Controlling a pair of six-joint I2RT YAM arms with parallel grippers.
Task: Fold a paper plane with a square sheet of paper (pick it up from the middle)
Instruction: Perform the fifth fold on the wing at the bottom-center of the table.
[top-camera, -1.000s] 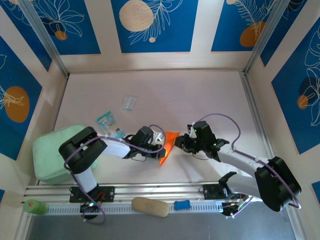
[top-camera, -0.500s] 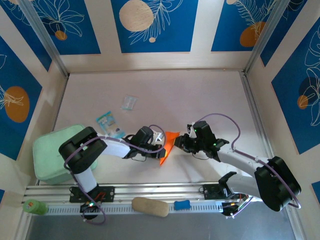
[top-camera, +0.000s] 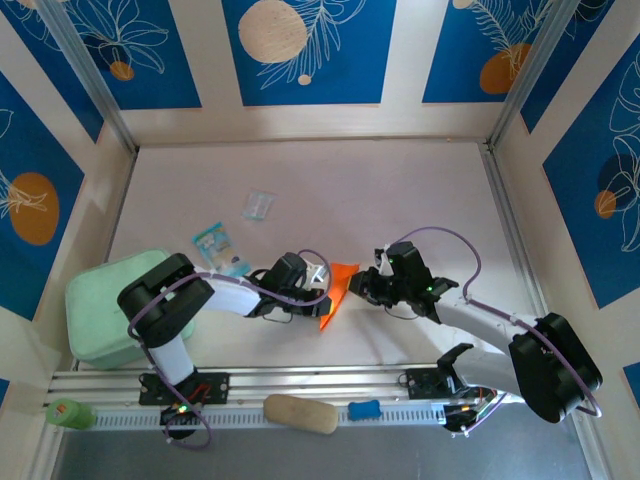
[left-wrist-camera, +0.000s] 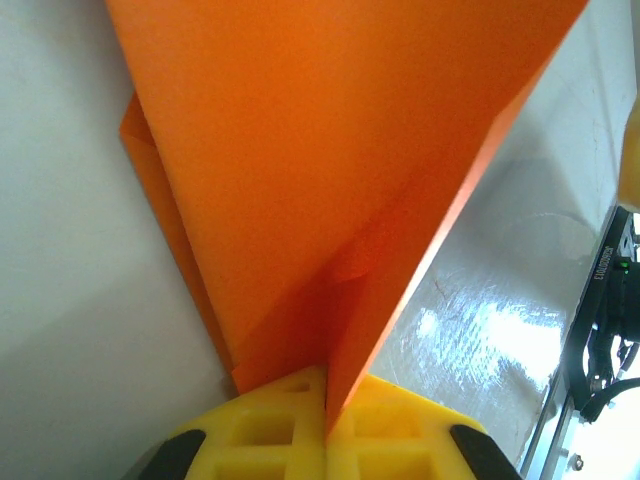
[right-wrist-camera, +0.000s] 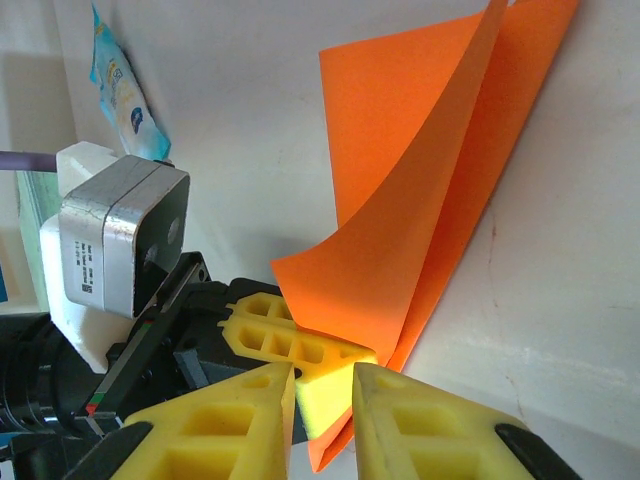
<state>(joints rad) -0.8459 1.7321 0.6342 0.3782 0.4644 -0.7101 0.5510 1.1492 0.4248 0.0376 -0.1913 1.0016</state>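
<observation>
Centre of the counter (top-camera: 400, 200), and both arms meet over the orange sheet of paper (top-camera: 340, 285). In the overhead view it sits just below the middle of the frame, standing up off the surface between the two wrists, with one thin point reaching toward the lower edge.

The left gripper (left-wrist-camera: 325, 385) is clenched on it. In its own camera the yellow fingers (left-wrist-camera: 400, 420) press together at the bottom of the frame, and a folded edge of the paper disappears right into the seam between them. From there the paper fans upward in two sloping panels that meet at a crease.

The right gripper (right-wrist-camera: 325, 375) comes in from the opposite side. Its two yellow fingers (right-wrist-camera: 430, 430) stand a little apart at the bottom of its view, not clamped, and the lower corner of the paper hangs in the gap. Just beyond it sits the left gripper's yellow fingertip. Above, the paper opens in a V toward the upper right of that frame.

Over at the left, a blue-and-white packet (top-camera: 215, 245) lies flat, a clear wrapper (top-camera: 258, 205) lies above it, and a mint green pad (top-camera: 110, 305) sits at the left edge.
</observation>
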